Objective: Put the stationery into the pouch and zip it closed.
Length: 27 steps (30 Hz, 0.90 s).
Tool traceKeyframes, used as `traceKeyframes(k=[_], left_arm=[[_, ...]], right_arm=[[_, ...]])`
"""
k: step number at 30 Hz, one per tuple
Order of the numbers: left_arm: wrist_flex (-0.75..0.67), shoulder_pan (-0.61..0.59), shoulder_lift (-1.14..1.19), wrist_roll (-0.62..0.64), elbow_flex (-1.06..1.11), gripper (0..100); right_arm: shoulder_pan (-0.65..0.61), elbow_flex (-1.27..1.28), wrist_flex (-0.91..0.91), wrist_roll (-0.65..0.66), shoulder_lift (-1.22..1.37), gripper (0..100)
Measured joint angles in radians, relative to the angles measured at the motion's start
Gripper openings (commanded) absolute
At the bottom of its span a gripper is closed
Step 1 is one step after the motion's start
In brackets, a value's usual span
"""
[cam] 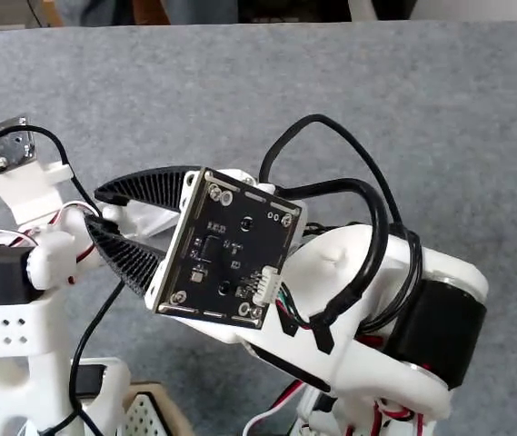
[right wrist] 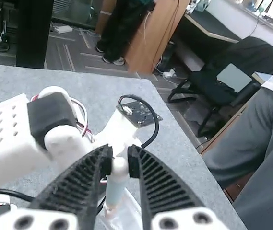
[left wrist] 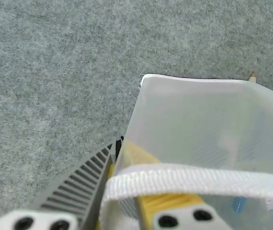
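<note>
Firmly, the right gripper point(right wrist: 119, 155) has its two black ribbed fingers point(right wrist: 81, 179) clenched on what looks like a pen point(right wrist: 118, 168). The pen is white and rounded at one end and pale blue along the body, and it is caught right between the tips. In the high view this gripper point(cam: 96, 209) lies at about 9 o'clock from the middle. Its tips converge toward the left arm point(cam: 22, 272), and the fingers fan back to the circuit board point(cam: 226, 250) near the centre. A white patch of the pouch point(cam: 154, 221) shows between those two fingers.

The left gripper point(left wrist: 122, 143) has a grey ribbed finger point(left wrist: 78, 182) outside the pouch point(left wrist: 198, 124) and a yellow one showing through its translucent wall. The tips meet, with the pouch's end pinched between them. A white strap point(left wrist: 198, 179) crosses the pouch close to this gripper. The zipper edge point(left wrist: 194, 78) runs along the side farthest from it; whether it is zipped I cannot tell. A pencil tip point(left wrist: 252, 75) pokes just past one end of that edge, and a blue item point(left wrist: 237, 206) shows dimly inside. The grey table point(left wrist: 54, 72) lies behind the pouch.

In the high view the left arm's body sits at 8 o'clock and its wrist camera point(cam: 4, 150) at 10 o'clock. The right arm point(cam: 403, 327) fills 5 o'clock, and a black cable point(cam: 331, 136) loops at 1 o'clock.
</note>
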Motion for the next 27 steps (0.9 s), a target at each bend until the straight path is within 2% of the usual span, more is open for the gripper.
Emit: traceKeyframes(k=[6, 11, 27], left_arm=[[0.000, 0.000, 0.000, 0.000, 0.000, 3], [0.000, 0.000, 0.000, 0.000, 0.002, 3], [0.000, 0.002, 0.000, 0.002, 0.005, 3]], right_arm=[[0.000, 0.000, 0.000, 0.003, 0.000, 2.4], [0.000, 0.000, 0.000, 0.003, 0.000, 12.8], [0.000, -0.002, 0.000, 0.003, 0.000, 12.4]])
